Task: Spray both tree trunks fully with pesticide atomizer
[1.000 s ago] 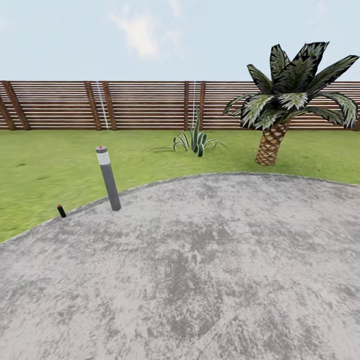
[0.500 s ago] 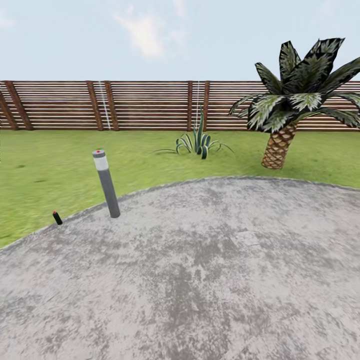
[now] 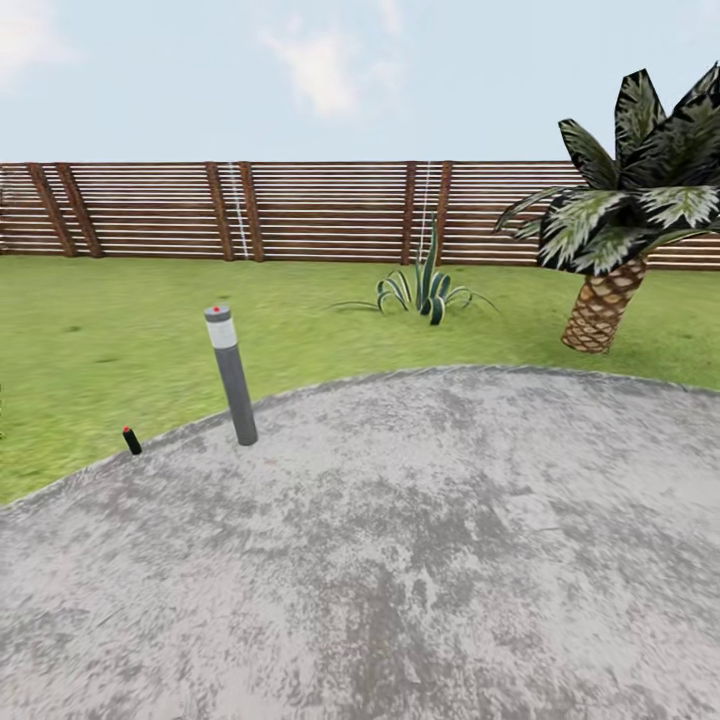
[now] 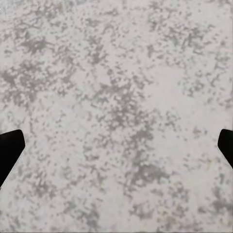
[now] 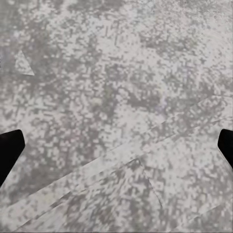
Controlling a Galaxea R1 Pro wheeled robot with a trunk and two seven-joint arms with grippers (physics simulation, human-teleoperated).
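Meanwhile the whole head view has slid rightward since a second ago, so the camera has turned, not the things. A grey lamp post [image 3: 231, 375] stands at the edge of the mottled paving [image 3: 420, 560], with a small black red-tipped stake [image 3: 131, 441] just beside it on the lawn [image 3: 110, 350]. Farther off are a spiky plant [image 3: 425, 290], a short palm [image 3: 610, 260] and the slatted fence [image 3: 300, 212]. No pale tree trunk is in sight. Each wrist view shows dark fingertips [image 4: 9, 150] [image 5: 9, 150] far apart over paving: left pincer [image 4: 116, 150] and right pincer [image 5: 116, 150] both wide, empty.

Grey mottled paving [image 3: 420, 560] w/ lawn [image 3: 100, 350] behind, brown slat fence [image 3: 320, 210], pale cloudy sky.
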